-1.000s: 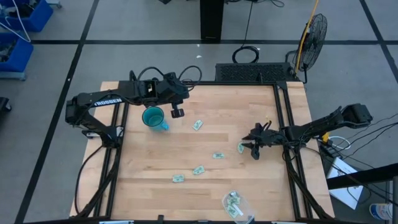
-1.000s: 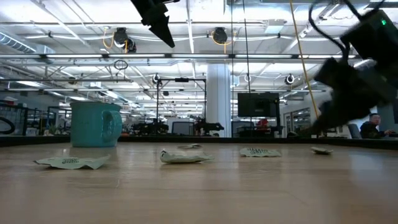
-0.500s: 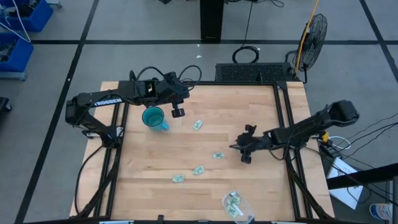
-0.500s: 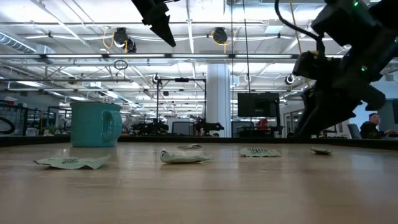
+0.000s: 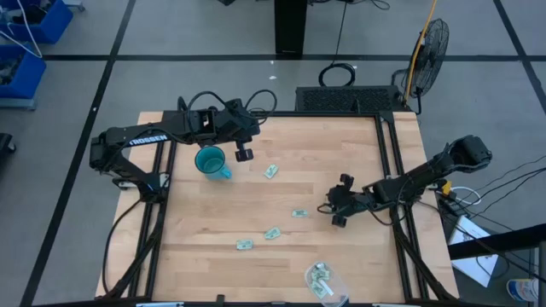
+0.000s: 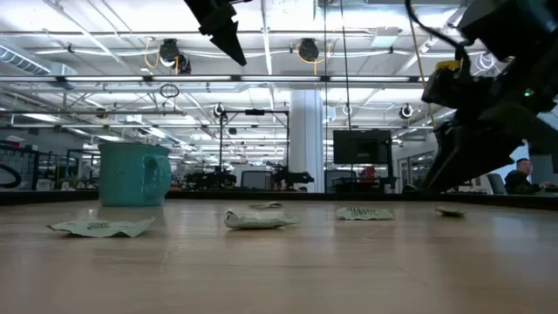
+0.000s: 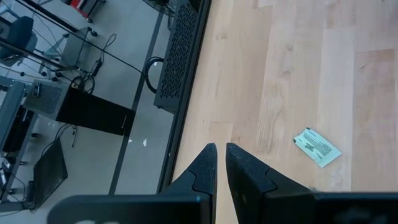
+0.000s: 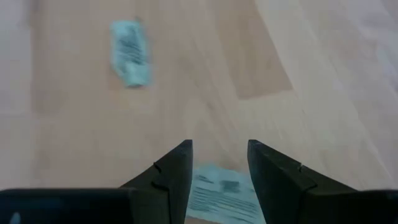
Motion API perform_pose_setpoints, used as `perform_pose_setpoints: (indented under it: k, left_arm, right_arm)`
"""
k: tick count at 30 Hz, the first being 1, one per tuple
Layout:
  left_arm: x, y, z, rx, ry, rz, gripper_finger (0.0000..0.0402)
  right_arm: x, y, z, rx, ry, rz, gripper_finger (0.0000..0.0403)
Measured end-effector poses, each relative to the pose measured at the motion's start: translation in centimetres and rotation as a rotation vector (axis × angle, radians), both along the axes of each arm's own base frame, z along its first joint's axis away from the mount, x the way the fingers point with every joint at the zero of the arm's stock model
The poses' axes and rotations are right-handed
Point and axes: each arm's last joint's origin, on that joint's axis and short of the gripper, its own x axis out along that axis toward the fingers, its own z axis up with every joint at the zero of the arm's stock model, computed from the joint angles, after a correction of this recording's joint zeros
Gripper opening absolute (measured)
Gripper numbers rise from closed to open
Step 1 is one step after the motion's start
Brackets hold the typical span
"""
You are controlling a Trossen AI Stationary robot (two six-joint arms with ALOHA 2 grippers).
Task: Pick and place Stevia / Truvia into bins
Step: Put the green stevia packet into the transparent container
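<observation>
your right gripper (image 5: pixel 334 208) sits low over the table (image 5: pixel 281 136), right of centre, fingers (image 8: pixel 176 171) spread apart. a sachet (image 8: pixel 221 190) lies between them in the right wrist view, not gripped; a second sachet (image 8: pixel 129 59) lies farther ahead on the wood. your left gripper (image 5: pixel 243 154) hangs above the table just beside the teal mug (image 5: pixel 210 161), fingers (image 7: pixel 202 171) nearly closed, nothing between them. loose sachets from above: one (image 5: pixel 271 171) right of the mug, one (image 5: pixel 299 213) left of your right gripper, two (image 5: pixel 272 233) (image 5: pixel 245 245) nearer the front. the clear tub (image 5: pixel 326 284) at the front edge holds sachets (image 5: pixel 320 275).
</observation>
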Motion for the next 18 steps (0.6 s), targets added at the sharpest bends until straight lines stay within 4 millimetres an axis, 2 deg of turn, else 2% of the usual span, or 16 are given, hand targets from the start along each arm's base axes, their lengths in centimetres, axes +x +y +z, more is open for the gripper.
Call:
perform_pose_setpoints:
  k: [7,18]
  left_arm:
    - [0.0,0.0,0.0,-0.005,-0.003,0.001,0.0042]
    - [0.0,-0.1,0.0,-0.023,-0.014,0.004,0.0042]
  right_arm:
    - [-0.5,1.1,-0.5,-0.004,0.019,0.059,0.0146]
    - [-0.9,1.0,-2.3,-0.058,0.094,0.052,0.0145]
